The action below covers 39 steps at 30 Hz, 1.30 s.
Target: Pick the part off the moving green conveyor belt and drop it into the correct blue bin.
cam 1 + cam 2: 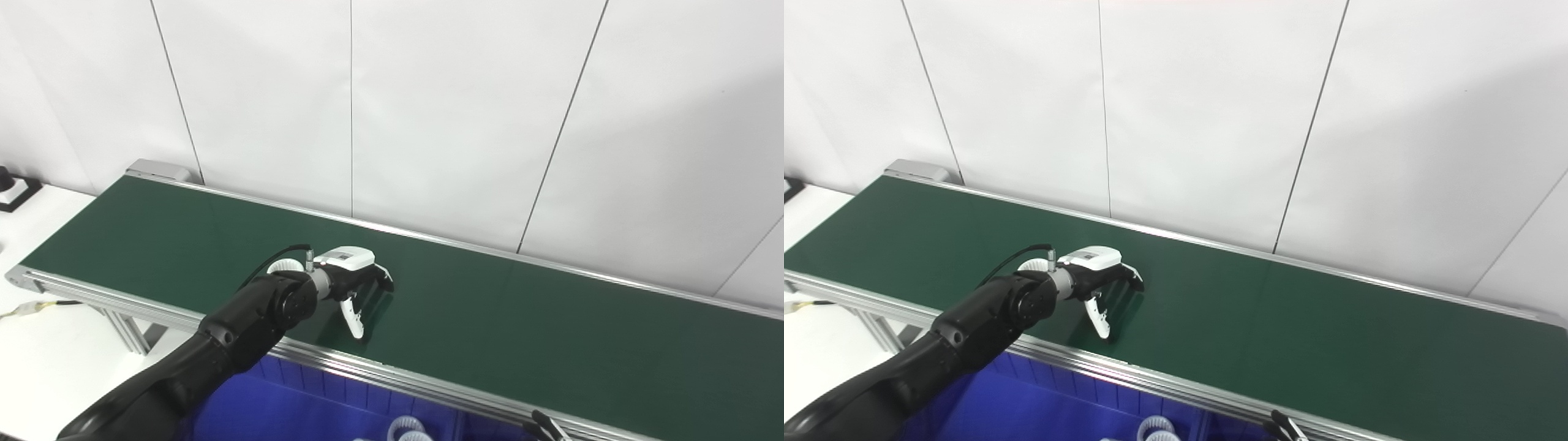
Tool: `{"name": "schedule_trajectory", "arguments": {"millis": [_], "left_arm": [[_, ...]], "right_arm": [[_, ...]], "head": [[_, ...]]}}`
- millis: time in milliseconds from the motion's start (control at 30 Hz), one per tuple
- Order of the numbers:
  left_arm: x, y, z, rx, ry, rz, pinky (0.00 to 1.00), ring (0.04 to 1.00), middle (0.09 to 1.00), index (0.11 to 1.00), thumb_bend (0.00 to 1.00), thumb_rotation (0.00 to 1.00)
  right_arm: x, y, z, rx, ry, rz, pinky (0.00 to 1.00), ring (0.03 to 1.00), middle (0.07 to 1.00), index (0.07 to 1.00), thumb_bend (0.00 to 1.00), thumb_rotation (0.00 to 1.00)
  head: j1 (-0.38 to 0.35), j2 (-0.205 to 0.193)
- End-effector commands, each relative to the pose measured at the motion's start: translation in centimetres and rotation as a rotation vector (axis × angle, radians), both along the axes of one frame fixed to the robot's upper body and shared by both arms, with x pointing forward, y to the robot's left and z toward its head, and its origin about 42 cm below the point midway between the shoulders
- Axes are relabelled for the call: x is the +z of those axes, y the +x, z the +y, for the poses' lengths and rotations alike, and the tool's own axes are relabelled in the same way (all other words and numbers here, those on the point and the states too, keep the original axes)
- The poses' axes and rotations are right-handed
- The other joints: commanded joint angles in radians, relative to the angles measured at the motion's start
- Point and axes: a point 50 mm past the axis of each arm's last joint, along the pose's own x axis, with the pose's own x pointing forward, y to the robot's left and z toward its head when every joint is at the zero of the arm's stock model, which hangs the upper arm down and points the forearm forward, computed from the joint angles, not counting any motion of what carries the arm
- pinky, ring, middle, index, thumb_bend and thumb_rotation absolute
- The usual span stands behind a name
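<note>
The green conveyor belt (pixel 520 318) runs from far left to near right. My left hand (pixel 355 285) reaches over its near half, palm down, fingers spread toward the right and the white thumb (pixel 353 320) pointing at the belt. It is open and nothing shows between the fingers. A white ribbed ring part (pixel 285 266) lies on the belt just behind the wrist, partly hidden by the forearm. Only the dark fingertips of my right hand (pixel 546 427) show at the bottom edge, below the belt's near rail.
A blue bin (pixel 275 410) sits below the near rail and holds white ribbed parts (pixel 407 430). A white table (pixel 43 361) lies to the left with a black-and-white device (pixel 11 190) and a yellow-tipped cable (pixel 27 308). White wall panels stand behind the belt.
</note>
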Motion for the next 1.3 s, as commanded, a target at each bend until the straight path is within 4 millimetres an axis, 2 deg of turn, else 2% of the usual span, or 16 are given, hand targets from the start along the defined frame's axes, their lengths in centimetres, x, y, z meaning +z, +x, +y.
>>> {"name": "schedule_trajectory", "arguments": {"millis": [0, 133, 1267], "left_arm": [[3.34, 1.54, 0.99, 0.017, 0.020, -0.086, 0.94, 0.882, 0.856, 0.790, 0.83, 0.04], [3.69, 1.43, 1.05, 0.022, 0.020, -0.094, 0.90, 0.842, 0.815, 0.784, 0.83, 0.02], [3.25, 0.78, 1.47, 0.018, 0.031, -0.085, 0.92, 0.860, 0.835, 0.776, 0.84, 0.00]], "right_arm": [[1.17, 0.45, 0.16, 0.004, 0.025, -0.086, 0.73, 0.791, 0.825, 0.866, 0.36, 0.47], [1.21, 0.45, 0.17, 0.003, 0.021, -0.085, 0.73, 0.790, 0.825, 0.864, 0.36, 0.48], [1.47, 0.33, 0.01, 0.004, 0.025, -0.075, 0.74, 0.792, 0.827, 0.868, 0.36, 0.47]], "head": [[0.001, 0.001], [0.002, 0.002], [0.000, 0.012]]}}
